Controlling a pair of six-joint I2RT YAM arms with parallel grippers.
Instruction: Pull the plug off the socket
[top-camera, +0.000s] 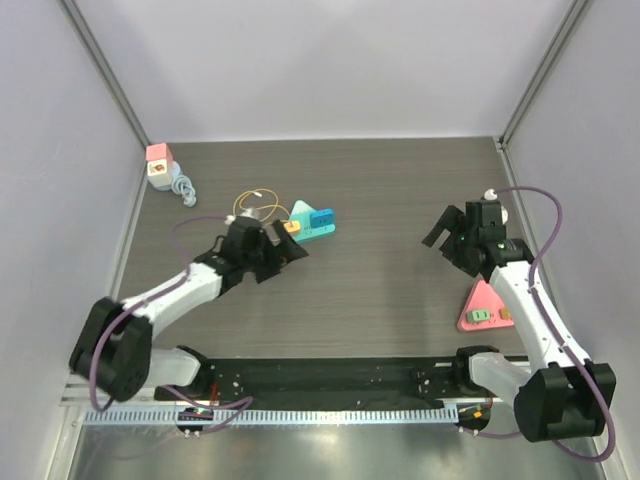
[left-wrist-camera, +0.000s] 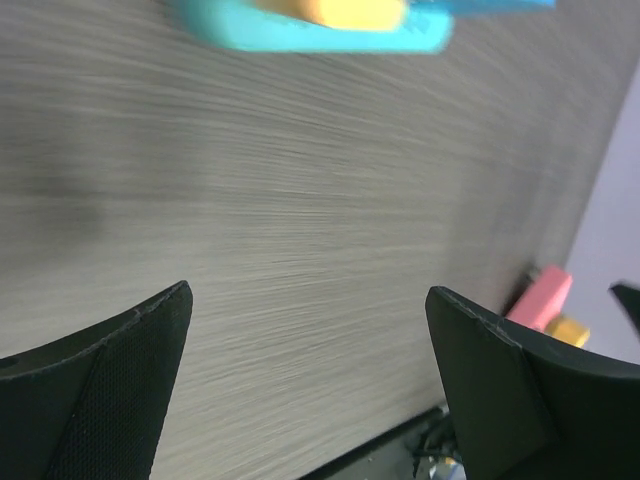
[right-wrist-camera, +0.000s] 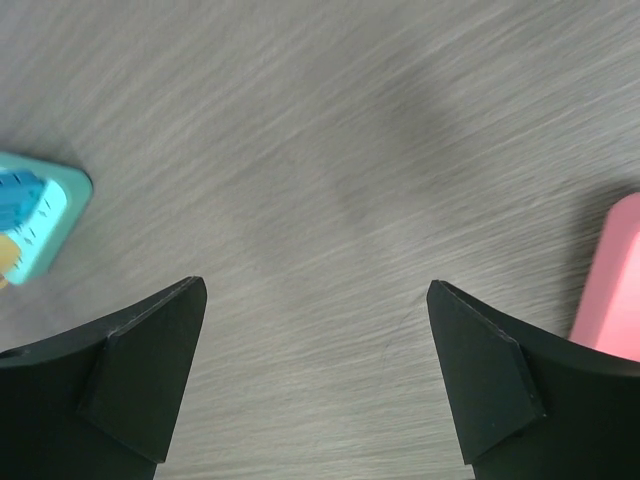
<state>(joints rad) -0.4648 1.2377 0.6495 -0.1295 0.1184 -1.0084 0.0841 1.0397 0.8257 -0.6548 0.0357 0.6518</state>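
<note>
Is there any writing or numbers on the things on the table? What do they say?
No words, numbers or signs can be read in any view.
Teal socket block with its orange plug: no writing shows; blurred in the wrist views.
Pink triangle: only small coloured pieces, no writing to make out.
Small pink block: too small to tell.

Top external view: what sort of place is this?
Probably a robot test cell: pale walls enclose a wood-grain table, a left arm and a right arm are bolted at its near edge, and a teal socket block and a pink triangular block lie on it.
</note>
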